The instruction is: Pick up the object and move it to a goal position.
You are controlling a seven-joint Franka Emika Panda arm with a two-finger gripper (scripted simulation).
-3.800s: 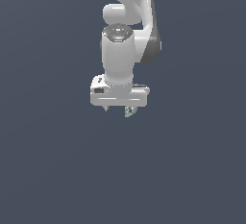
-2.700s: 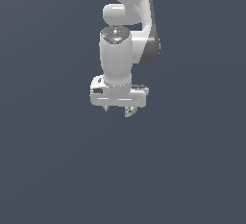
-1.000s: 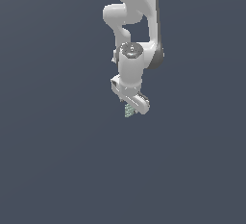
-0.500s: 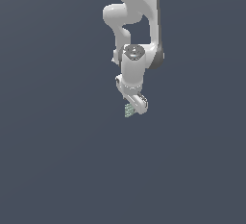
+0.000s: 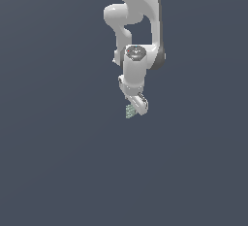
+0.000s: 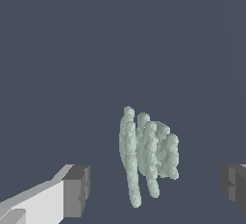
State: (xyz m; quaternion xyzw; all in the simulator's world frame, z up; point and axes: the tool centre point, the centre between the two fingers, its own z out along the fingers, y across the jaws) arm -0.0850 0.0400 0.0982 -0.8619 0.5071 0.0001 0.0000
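Flat slate-blue backdrop [image 5: 53, 162] all around, twelve o'clock through six, no seam between wall and floor, even, soft light with no cast shadows, same plain dark blue-grey filling the wrist view, faintly lighter toward three o'clock there.

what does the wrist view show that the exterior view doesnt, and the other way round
Only the wrist view shows the object's shape: a cluster of bumpy pale green ridges, with clear gaps between it and the dark pads on either side, so the hand is open around it rather than pinching it. Only the exterior view shows the white arm reaching down from above and the hand's body. Both show the pale green object at the fingertips against a plain dark grey background.
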